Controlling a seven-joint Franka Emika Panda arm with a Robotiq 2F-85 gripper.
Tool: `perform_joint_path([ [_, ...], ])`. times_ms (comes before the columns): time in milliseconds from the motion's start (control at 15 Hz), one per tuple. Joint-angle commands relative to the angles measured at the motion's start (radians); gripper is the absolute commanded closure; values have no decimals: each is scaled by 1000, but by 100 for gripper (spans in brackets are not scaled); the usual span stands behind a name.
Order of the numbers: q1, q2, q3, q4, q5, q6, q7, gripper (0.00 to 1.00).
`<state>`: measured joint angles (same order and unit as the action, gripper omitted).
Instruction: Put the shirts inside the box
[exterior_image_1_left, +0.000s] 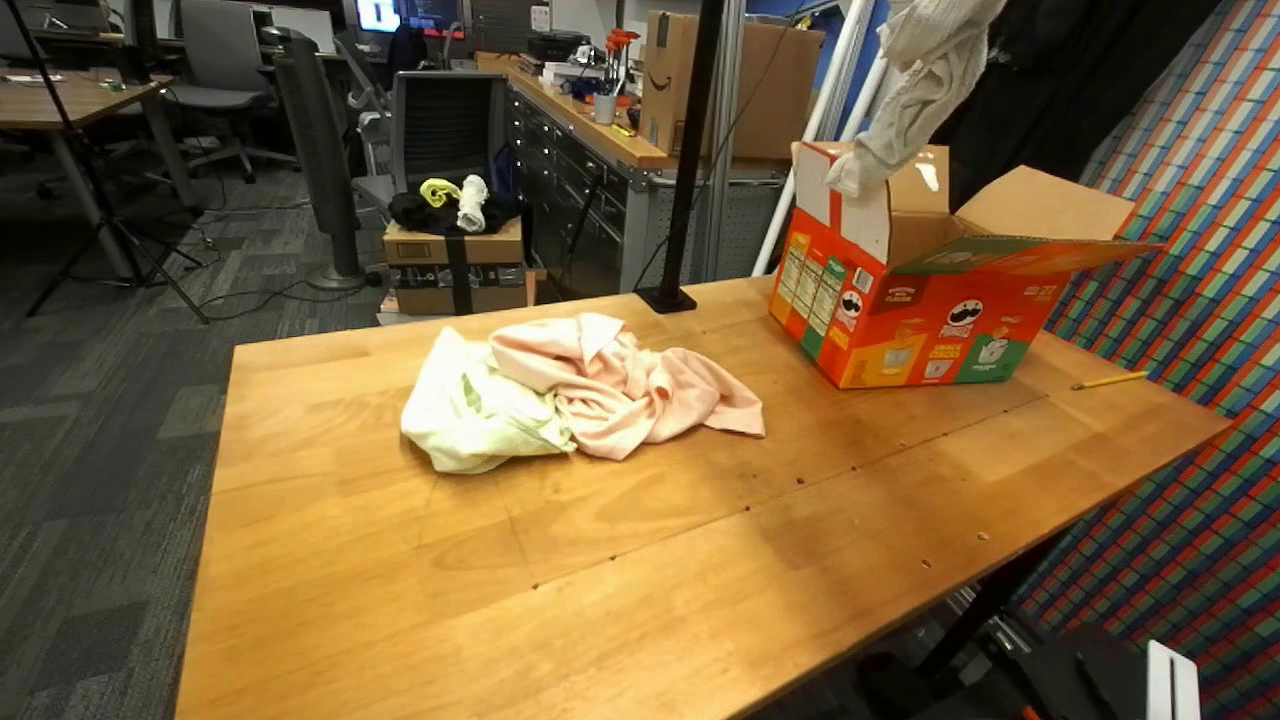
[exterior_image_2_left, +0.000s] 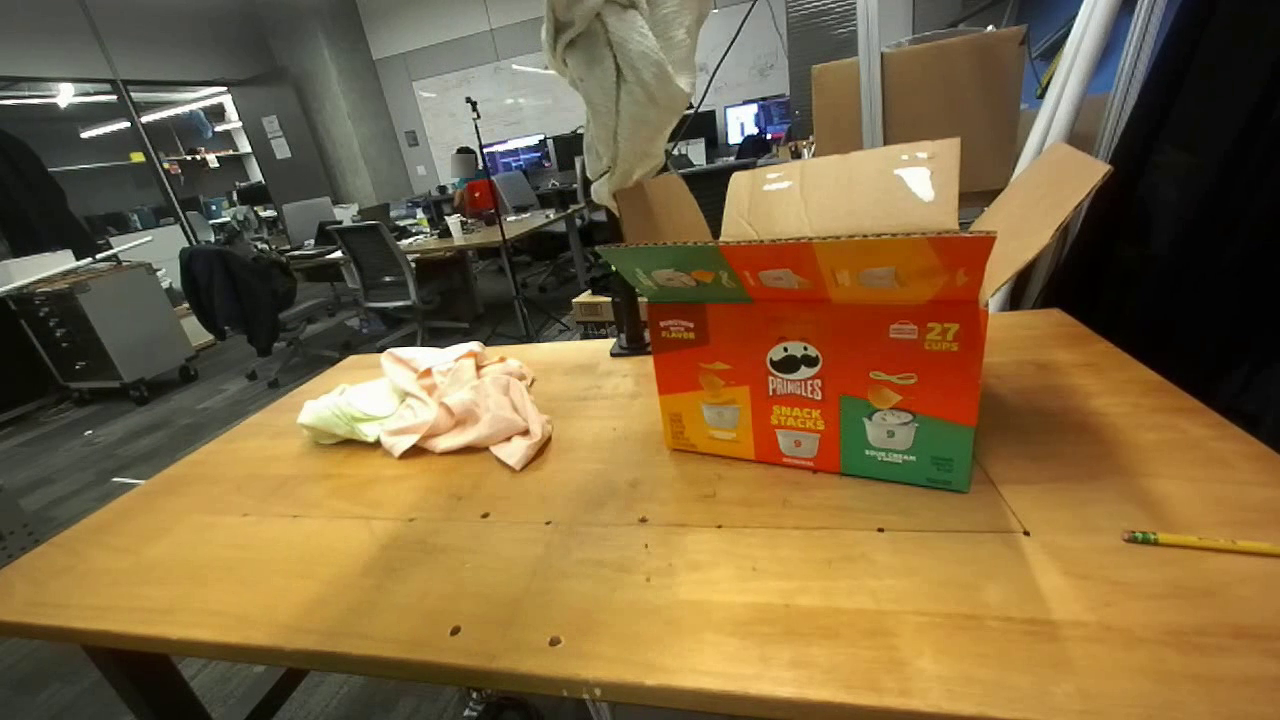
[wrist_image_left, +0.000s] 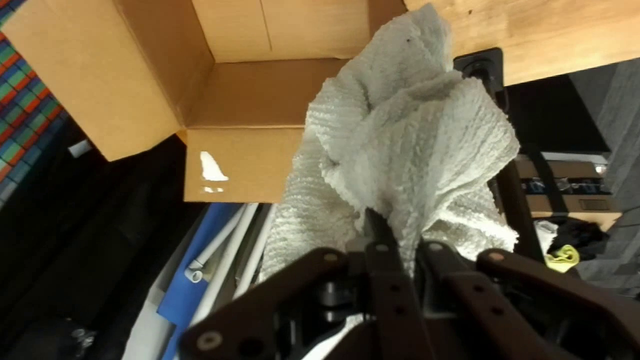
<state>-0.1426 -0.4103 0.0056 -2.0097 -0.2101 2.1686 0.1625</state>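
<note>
My gripper (wrist_image_left: 400, 233) is shut on the light grey shirt (wrist_image_left: 395, 125), pinching a bunched fold. In both exterior views this shirt (exterior_image_1_left: 925, 85) hangs high at the side of the open box (exterior_image_1_left: 930, 320), its lower end near a raised flap; whether they touch I cannot tell. The wrist view looks into the box's bare brown inside (wrist_image_left: 265, 92), with the cloth covering the opening's right part. On the table, the peach-pink shirt (exterior_image_1_left: 650, 390) lies crumpled against the pale yellow-green shirt (exterior_image_1_left: 480, 410). Both exterior views leave the gripper out of frame.
Brown flaps (exterior_image_2_left: 1045, 215) stick up and out around the box. A black post (exterior_image_1_left: 690, 150) rises from the table's (exterior_image_1_left: 600, 560) far edge, between box and shirt pile. White pipes (exterior_image_1_left: 820, 140) stand behind the box. A yellow pencil (exterior_image_2_left: 1200, 543) lies beside it.
</note>
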Motion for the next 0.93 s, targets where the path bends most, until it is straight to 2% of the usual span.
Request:
perform_joint_path([
  [0, -37, 25, -7, 29, -55, 22, 68, 98],
  [333, -30, 14, -3, -59, -60, 35, 91, 98],
  [867, 16, -7, -6, -303, -11, 75, 74, 98],
])
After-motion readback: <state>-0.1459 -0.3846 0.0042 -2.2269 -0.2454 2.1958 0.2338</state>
